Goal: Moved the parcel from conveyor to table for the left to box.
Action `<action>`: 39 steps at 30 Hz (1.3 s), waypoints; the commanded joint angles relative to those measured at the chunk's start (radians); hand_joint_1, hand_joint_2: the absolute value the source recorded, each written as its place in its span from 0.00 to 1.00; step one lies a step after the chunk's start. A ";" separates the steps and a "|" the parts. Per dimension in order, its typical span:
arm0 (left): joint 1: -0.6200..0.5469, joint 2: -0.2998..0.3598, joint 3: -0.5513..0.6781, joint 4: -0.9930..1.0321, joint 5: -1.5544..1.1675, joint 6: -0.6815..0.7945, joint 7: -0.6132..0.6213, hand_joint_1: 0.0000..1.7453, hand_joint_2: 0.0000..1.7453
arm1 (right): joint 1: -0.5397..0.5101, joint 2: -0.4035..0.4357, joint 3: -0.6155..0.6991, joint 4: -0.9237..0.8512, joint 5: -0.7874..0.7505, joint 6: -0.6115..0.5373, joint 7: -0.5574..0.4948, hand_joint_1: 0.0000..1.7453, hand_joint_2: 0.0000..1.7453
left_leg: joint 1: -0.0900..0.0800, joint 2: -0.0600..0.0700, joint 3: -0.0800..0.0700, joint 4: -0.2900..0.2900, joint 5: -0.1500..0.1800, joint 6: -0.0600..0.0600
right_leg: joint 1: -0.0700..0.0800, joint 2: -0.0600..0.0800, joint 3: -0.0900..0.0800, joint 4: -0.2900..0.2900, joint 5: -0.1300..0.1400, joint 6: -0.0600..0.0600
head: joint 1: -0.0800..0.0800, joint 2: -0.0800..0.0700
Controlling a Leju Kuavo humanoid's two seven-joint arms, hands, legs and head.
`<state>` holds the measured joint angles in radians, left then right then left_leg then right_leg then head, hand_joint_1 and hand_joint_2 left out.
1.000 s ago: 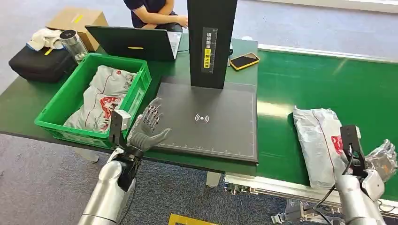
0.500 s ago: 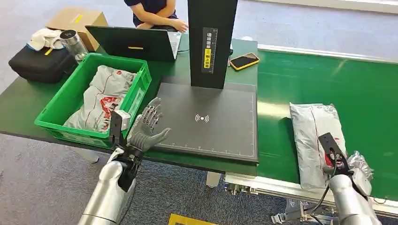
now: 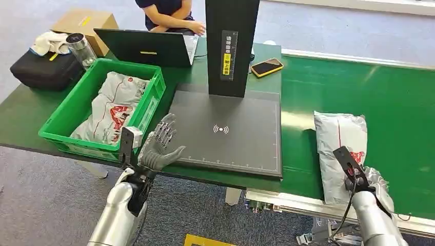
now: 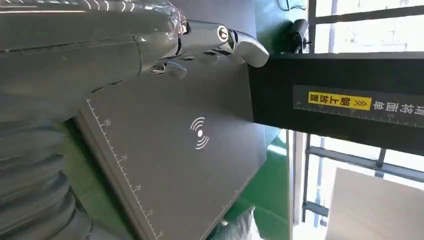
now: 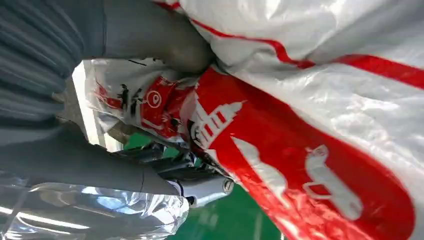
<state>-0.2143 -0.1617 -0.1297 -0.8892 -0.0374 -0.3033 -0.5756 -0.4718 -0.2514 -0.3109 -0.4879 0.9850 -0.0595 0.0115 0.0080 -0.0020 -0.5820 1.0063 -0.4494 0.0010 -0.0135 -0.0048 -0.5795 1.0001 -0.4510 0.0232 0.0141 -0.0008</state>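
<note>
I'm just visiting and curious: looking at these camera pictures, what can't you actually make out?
- Right hand, head view: its fingers are hidden behind its wrist camera and the parcel.
- Parcel, right wrist view: cut off by the picture's edges; its full print can't be read.
- Bags in the green crate: the crate wall hides their lower parts.
- Person behind the laptop: cut off by the top edge.

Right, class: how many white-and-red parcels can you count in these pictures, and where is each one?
2. One parcel lies on the green conveyor, with the right robot hand at its near end. Another parcel sits in the green crate; more may be hidden beneath it.
</note>
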 commanded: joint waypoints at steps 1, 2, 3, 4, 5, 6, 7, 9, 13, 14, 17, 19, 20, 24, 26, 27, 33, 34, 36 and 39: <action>-0.028 0.021 -0.006 0.016 -0.001 0.000 0.009 0.00 1.00 | 0.035 0.046 0.023 -0.038 -0.030 -0.003 -0.015 1.00 1.00 | 0.000 0.001 0.002 -0.001 0.000 -0.001 | 0.001 0.001 0.001 -0.001 0.000 -0.001 | 0.000 0.000; -0.029 0.021 -0.007 0.019 0.000 0.001 0.007 0.00 1.00 | 0.039 0.046 0.024 -0.049 -0.031 -0.017 -0.015 1.00 1.00 | 0.001 0.001 0.002 -0.002 0.000 -0.001 | 0.001 0.001 0.002 -0.002 0.000 -0.002 | 0.000 0.000; -0.029 0.021 -0.007 0.019 0.000 0.001 0.007 0.00 1.00 | 0.039 0.047 0.024 -0.052 -0.031 -0.023 -0.015 1.00 1.00 | 0.001 0.001 0.004 -0.003 0.000 -0.001 | 0.001 0.001 0.003 -0.003 0.000 -0.002 | 0.000 0.000; -0.029 0.021 -0.007 0.019 0.000 0.001 0.007 0.00 1.00 | 0.039 0.047 0.024 -0.052 -0.031 -0.023 -0.015 1.00 1.00 | 0.000 0.001 0.002 -0.002 0.000 -0.001 | 0.001 0.001 0.002 -0.002 0.000 -0.002 | 0.000 0.000; -0.029 0.021 -0.007 0.019 0.000 0.001 0.007 0.00 1.00 | 0.039 0.047 0.024 -0.052 -0.031 -0.023 -0.015 1.00 1.00 | 0.000 0.001 0.003 -0.003 0.000 -0.001 | 0.000 0.001 0.003 -0.002 0.000 -0.002 | 0.000 0.000; -0.029 0.021 -0.007 0.019 0.000 0.001 0.007 0.00 1.00 | 0.039 0.047 0.024 -0.052 -0.031 -0.023 -0.015 1.00 1.00 | 0.000 0.001 0.003 -0.003 0.000 -0.001 | 0.001 0.001 0.002 -0.002 0.000 -0.002 | 0.000 0.000; -0.029 0.021 -0.007 0.019 0.000 0.001 0.007 0.00 1.00 | 0.039 0.047 0.024 -0.052 -0.031 -0.023 -0.015 1.00 1.00 | 0.000 0.001 0.003 -0.003 0.000 -0.001 | 0.001 0.001 0.002 -0.002 0.000 -0.002 | 0.000 0.000; -0.029 0.021 -0.007 0.019 0.000 0.001 0.007 0.00 1.00 | 0.039 0.047 0.024 -0.052 -0.031 -0.023 -0.015 1.00 1.00 | 0.000 0.001 0.003 -0.003 0.000 -0.001 | 0.000 0.001 0.003 -0.003 0.000 -0.002 | 0.000 0.000; -0.029 0.021 -0.007 0.019 0.000 0.001 0.007 0.00 1.00 | 0.039 0.047 0.024 -0.052 -0.031 -0.023 -0.015 1.00 1.00 | 0.000 0.001 0.003 -0.003 0.000 -0.001 | 0.000 0.001 0.002 -0.002 0.000 -0.002 | 0.000 0.000; -0.029 0.021 -0.007 0.019 0.000 0.001 0.007 0.00 1.00 | 0.039 0.047 0.024 -0.052 -0.031 -0.023 -0.015 1.00 1.00 | 0.000 0.001 0.003 -0.003 0.000 -0.001 | 0.000 0.001 0.002 -0.003 0.000 -0.002 | 0.000 0.000; -0.026 0.020 -0.007 0.015 0.001 0.002 0.006 0.00 1.00 | 0.044 0.046 0.032 -0.064 -0.019 -0.054 -0.003 1.00 1.00 | 0.000 0.001 0.003 -0.003 0.000 -0.001 | 0.000 0.001 0.002 -0.002 0.000 -0.002 | 0.000 0.000; -0.018 0.018 -0.005 0.001 0.001 0.009 0.005 0.00 1.00 | 0.047 0.056 0.030 -0.107 0.003 -0.177 0.003 1.00 1.00 | 0.000 0.001 0.001 -0.002 0.000 -0.001 | 0.000 0.001 0.001 -0.001 0.000 -0.001 | 0.000 0.000; -0.003 0.018 -0.002 -0.023 0.003 0.012 0.008 0.00 1.00 | 0.050 0.068 0.031 -0.148 0.016 -0.238 0.006 1.00 1.00 | 0.000 0.001 0.002 -0.002 0.000 -0.001 | 0.000 0.001 0.001 -0.002 0.000 -0.002 | 0.000 0.000; 0.006 0.007 -0.003 -0.068 0.004 0.014 0.023 0.00 1.00 | 0.148 0.118 -0.004 -0.512 -0.049 -0.555 -0.146 1.00 1.00 | -0.001 0.003 -0.002 -0.001 -0.001 -0.001 | -0.001 0.003 -0.003 0.001 0.000 -0.001 | 0.000 0.000; -0.004 0.001 -0.005 -0.059 0.003 0.014 0.023 0.00 1.00 | 0.195 0.130 -0.001 -0.646 -0.085 -0.597 -0.198 1.00 1.00 | -0.001 0.003 -0.001 -0.001 -0.001 -0.001 | -0.001 0.003 -0.002 0.001 -0.001 -0.002 | 0.000 0.000; -0.014 -0.006 -0.006 -0.051 0.003 0.015 0.022 0.00 1.00 | 0.213 0.138 0.007 -0.716 -0.120 -0.629 -0.253 1.00 1.00 | -0.001 0.002 0.000 -0.002 -0.001 -0.001 | -0.001 0.002 -0.002 0.000 -0.001 -0.002 | 0.000 0.000; -0.071 -0.017 0.002 0.009 0.004 0.017 0.004 0.00 1.00 | 0.161 0.165 0.104 -0.834 -0.101 -0.639 -0.318 1.00 1.00 | -0.001 0.005 -0.002 0.000 -0.001 -0.001 | -0.001 0.004 -0.005 0.002 -0.001 -0.002 | 0.000 0.000; -0.073 -0.017 0.003 0.012 0.003 0.017 0.001 0.00 1.00 | 0.150 0.168 0.116 -0.832 -0.100 -0.639 -0.311 1.00 1.00 | -0.001 0.005 -0.001 -0.001 -0.001 -0.001 | -0.001 0.005 -0.004 0.001 0.000 -0.003 | 0.000 0.000; -0.072 -0.013 0.004 0.020 0.001 0.021 -0.006 0.00 1.00 | 0.132 0.168 0.136 -0.819 -0.119 -0.639 -0.320 1.00 1.00 | -0.001 0.004 -0.001 -0.002 0.000 -0.001 | 0.000 0.004 -0.003 0.001 0.000 -0.002 | 0.000 0.000; -0.078 0.003 0.002 0.041 0.007 0.021 -0.023 0.00 1.00 | 0.097 0.151 0.190 -0.772 -0.185 -0.608 -0.354 1.00 1.00 | -0.001 0.003 -0.001 -0.002 0.000 -0.001 | 0.000 0.003 -0.002 0.000 0.000 -0.002 | 0.000 0.000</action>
<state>-0.2392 -0.1801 -0.1301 -0.9373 -0.0343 -0.2846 -0.5787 -0.2970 -0.1301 -0.2349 -1.2383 0.8831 -0.6985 -0.3063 0.0079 -0.0025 -0.5843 1.0054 -0.4491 0.0006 -0.0137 -0.0054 -0.5818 1.0005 -0.4518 0.0225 0.0141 -0.0008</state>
